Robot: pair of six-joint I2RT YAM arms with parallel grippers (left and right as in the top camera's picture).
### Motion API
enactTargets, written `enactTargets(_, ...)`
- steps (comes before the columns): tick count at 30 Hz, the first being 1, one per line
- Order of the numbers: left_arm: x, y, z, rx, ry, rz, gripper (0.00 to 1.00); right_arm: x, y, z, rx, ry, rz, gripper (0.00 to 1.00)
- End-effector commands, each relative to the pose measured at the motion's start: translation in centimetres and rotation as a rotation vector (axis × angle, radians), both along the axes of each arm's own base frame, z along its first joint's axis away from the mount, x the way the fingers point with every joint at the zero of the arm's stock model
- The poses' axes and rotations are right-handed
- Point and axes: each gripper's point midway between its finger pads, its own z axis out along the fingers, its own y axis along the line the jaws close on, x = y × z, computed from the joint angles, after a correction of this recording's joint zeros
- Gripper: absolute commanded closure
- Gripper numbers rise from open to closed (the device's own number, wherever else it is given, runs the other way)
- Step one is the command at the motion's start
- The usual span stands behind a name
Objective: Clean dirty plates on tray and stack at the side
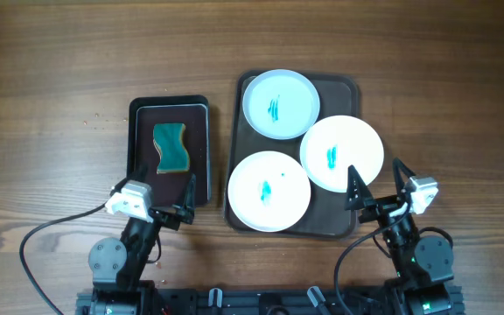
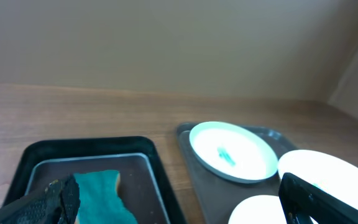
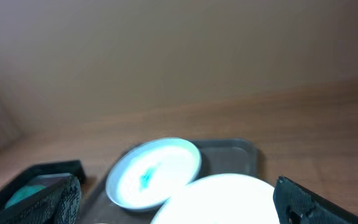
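Three white plates with teal smears sit on the dark brown tray (image 1: 339, 87): a far plate (image 1: 280, 103), a right plate (image 1: 342, 153) and a near-left plate (image 1: 269, 191). My left gripper (image 1: 175, 203) is open and empty, at the near end of the black tray. My right gripper (image 1: 376, 185) is open and empty, just off the right plate's near edge. The left wrist view shows the far plate (image 2: 232, 151) and the brown tray (image 2: 194, 168) between its fingers (image 2: 179, 205). The right wrist view shows the far plate (image 3: 154, 171) and the right plate (image 3: 229, 199) between its fingers (image 3: 179, 202).
A smaller black tray (image 1: 138, 109) left of the brown tray holds a teal sponge (image 1: 171, 146); both show in the left wrist view, tray (image 2: 42, 152) and sponge (image 2: 104, 193). Cables run along the table's front edge.
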Motion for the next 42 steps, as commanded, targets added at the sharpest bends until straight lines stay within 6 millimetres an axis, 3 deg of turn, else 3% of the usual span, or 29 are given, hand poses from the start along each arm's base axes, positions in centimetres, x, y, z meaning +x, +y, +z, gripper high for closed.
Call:
enactTargets(1, -0.4, -0.8, 2.5, 0.014, -0.113, -0.046, 0.0, -1.1, 2.8, 1.9, 0.031, -0.07, 0.179, 0.0)
enactTargets(5, -0.7, -0.8, 5.1, -0.006, -0.143, -0.047, 0.0, -2.1, 3.7, 4.2, 0.032, -0.117, 0.242, 0.0)
enactTargets(10, -0.7, -0.8, 7.2, -0.058, 0.018, -0.047, 0.0, -3.0, 3.5, 9.1, 0.026, -0.175, 0.24, 0.0)
enactTargets(12, -0.5, -0.8, 8.5, -0.056, 0.092, -0.044, 0.0, -3.0, 3.5, 10.1, 0.003, -0.135, 0.239, 0.0)
enactTargets(17, 0.9, -0.9, 11.2, -0.049, 0.325, -0.037, 0.0, -1.9, 3.7, 9.9, -0.028, 0.172, 0.241, 0.0)
enactTargets(20, 1.9, -0.9, 11.4, -0.044, 0.494, -0.032, 0.0, -1.2, 4.2, 8.8, -0.029, 0.421, 0.255, 0.0)
enactTargets(24, 3.3, -1.0, 9.6, -0.036, 0.744, -0.023, 0.0, -0.3, 5.9, 7.5, -0.024, 0.673, 0.341, 0.0)
enactTargets(30, 3.8, -1.5, 4.8, -0.061, 1.006, -0.031, 0.0, 1.5, 9.8, 5.3, 0.083, 0.86, 0.546, 0.0)
enactTargets(33, 3.7, -1.3, 2.5, -0.053, 1.111, -0.011, 0.0, 2.2, 10.0, 3.2, 0.102, 0.953, 0.535, 0.0)
enactTargets(36, 3.8, 0.4, -0.7, -0.037, 1.233, 0.116, 0.0, 2.4, 10.0, 1.0, 0.103, 1.043, 0.518, 0.01)
enactTargets(39, 3.7, 2.2, -4.0, 0.003, 1.333, 0.25, 0.01, 1.8, 10.2, -0.4, 0.08, 1.102, 0.534, 0.1)
enactTargets(42, 3.7, 2.7, -7.9, 0.016, 1.428, 0.296, 0.08, 1.1, 10.7, -1.6, 0.053, 1.151, 0.543, 0.23)
